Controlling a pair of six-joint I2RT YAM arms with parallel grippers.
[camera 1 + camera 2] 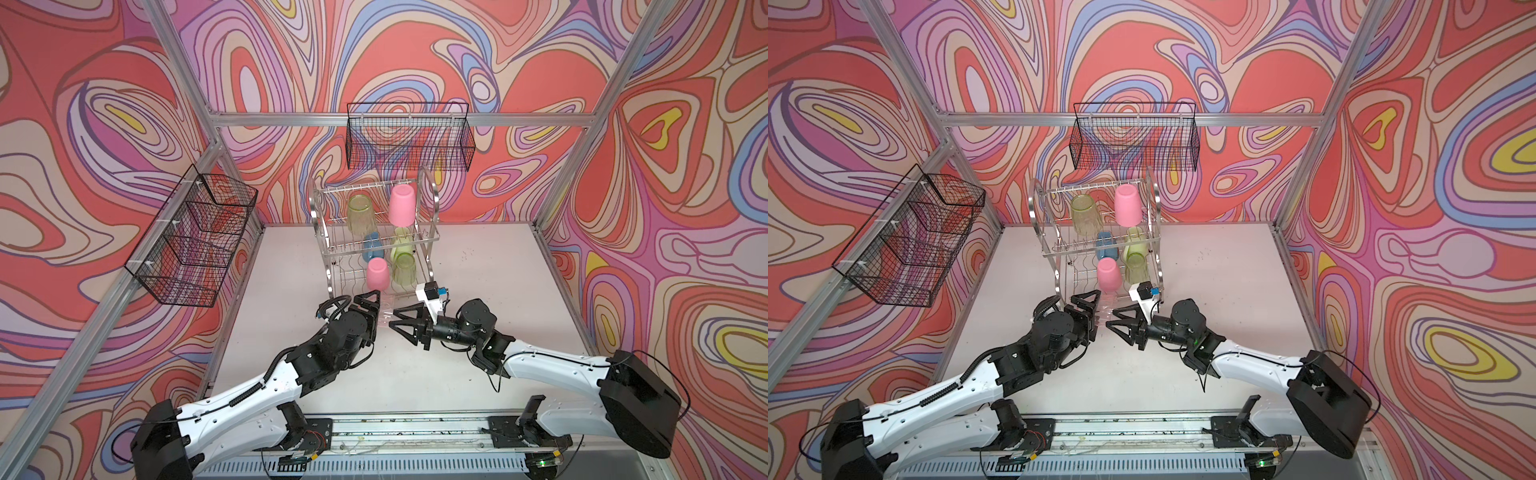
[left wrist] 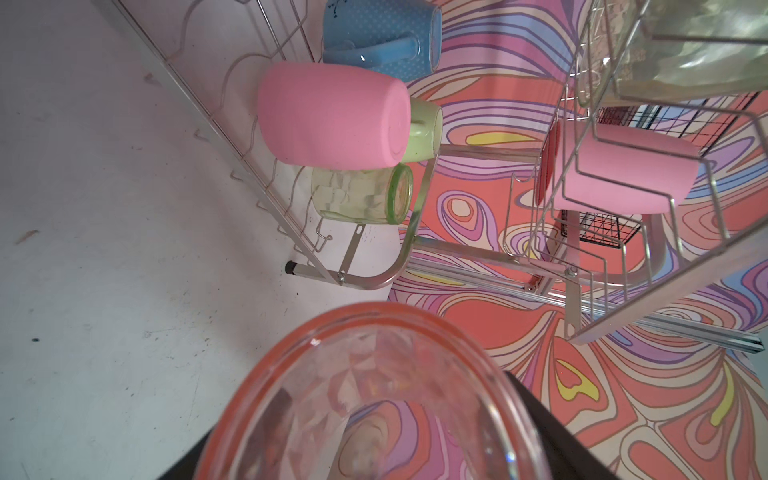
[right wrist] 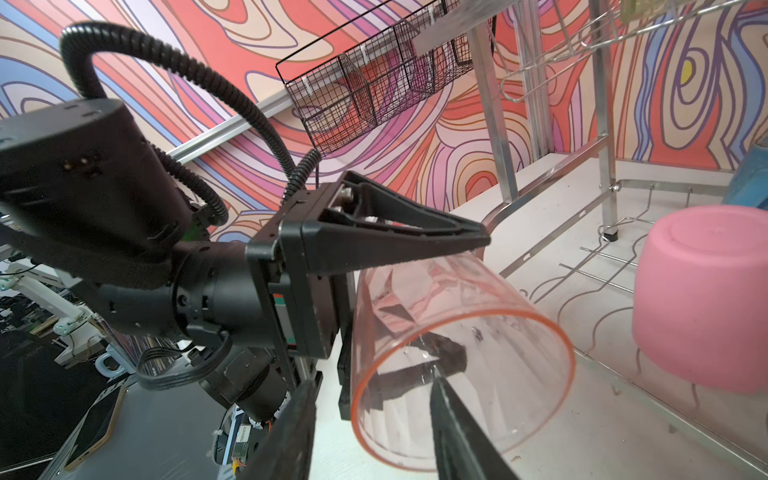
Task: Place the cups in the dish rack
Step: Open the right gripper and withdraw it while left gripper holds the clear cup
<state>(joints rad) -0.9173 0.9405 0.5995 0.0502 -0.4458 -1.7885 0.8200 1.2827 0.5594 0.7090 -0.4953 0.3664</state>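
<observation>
Silver rack (image 1: 314,203) — six cups (image 1: 402,204) (seventh (image 3: 457,324) outside)

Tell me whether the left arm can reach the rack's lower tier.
Probably yes: the left end effector, gripping the clear pinkish cup, faces the dish rack, with bare lower wires beside the pink tumbler.
</observation>
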